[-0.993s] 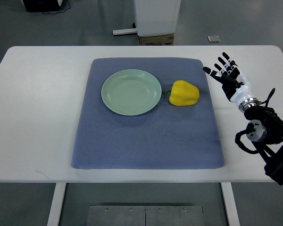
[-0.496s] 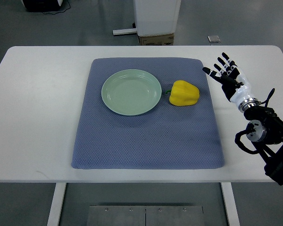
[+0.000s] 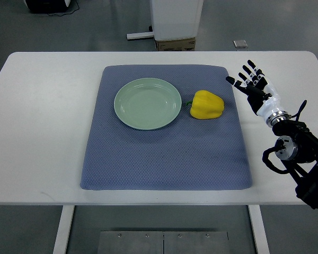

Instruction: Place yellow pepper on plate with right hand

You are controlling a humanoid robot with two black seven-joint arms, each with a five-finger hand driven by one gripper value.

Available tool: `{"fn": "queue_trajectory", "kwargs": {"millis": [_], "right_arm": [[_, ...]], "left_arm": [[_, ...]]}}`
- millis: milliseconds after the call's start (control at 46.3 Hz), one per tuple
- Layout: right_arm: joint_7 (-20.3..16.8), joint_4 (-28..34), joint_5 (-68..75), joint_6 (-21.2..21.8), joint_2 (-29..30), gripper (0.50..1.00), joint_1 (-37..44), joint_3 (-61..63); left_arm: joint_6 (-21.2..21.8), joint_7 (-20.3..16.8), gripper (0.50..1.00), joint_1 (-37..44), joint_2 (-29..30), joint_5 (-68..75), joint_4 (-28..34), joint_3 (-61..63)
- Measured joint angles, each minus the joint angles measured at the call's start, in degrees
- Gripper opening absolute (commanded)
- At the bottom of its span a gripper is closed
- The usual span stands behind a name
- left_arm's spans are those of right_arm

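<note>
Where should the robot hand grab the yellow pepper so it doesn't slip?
Probably around the fat, rounded body of the yellow pepper, coming from above and from the right, where the open right hand already is. The pepper lies on its side on the blue mat with its green stem pointing at the plate; the stem looks too thin to hold.

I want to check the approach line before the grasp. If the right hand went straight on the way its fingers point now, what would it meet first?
The right hand points up and slightly left, toward the table's far edge. That line looks free: it passes right of the yellow pepper and the blue mat. Height is unclear.
</note>
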Motion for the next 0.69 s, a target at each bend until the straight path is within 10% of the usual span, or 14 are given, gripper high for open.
{"fn": "queue_trajectory", "kwargs": {"millis": [691], "right_arm": [[-0.6,-0.3,0.0,0.0,-0.1,1.0,0.2,0.0]], "left_arm": [[0.0,0.0,1.0,0.0,0.0,0.0,0.0,0.0]]}}
